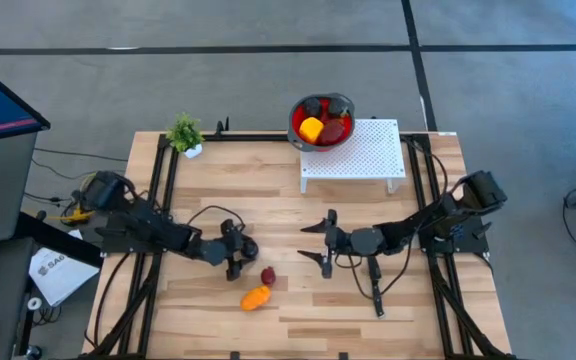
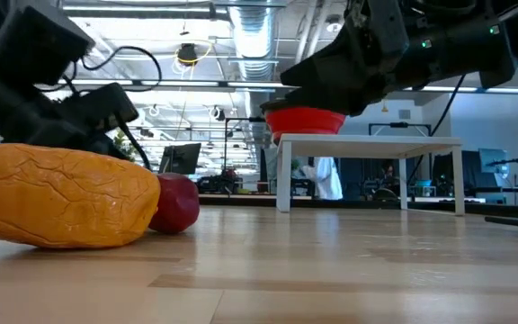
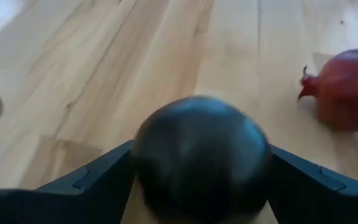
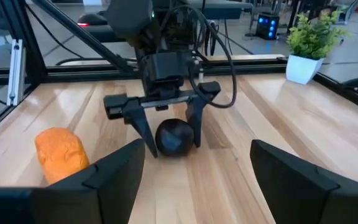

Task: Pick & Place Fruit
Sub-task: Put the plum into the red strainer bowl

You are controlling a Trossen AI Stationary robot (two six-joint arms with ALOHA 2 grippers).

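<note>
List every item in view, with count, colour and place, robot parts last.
Dark fruit: one, black, between the left gripper's fingers, on the table.
Dark red fruit: one, table centre-front.
Orange fruit: one, just in front of the red one.
Red bowl: one, grey rim, on the white stand, holding yellow, red and dark fruit.
White stand: one, perforated, table rear.
Knife: one, black handle, right of centre.
Potted plant: one, green, rear left.
Left gripper: shut on the dark fruit.
Right gripper: open, mid-table.
</note>
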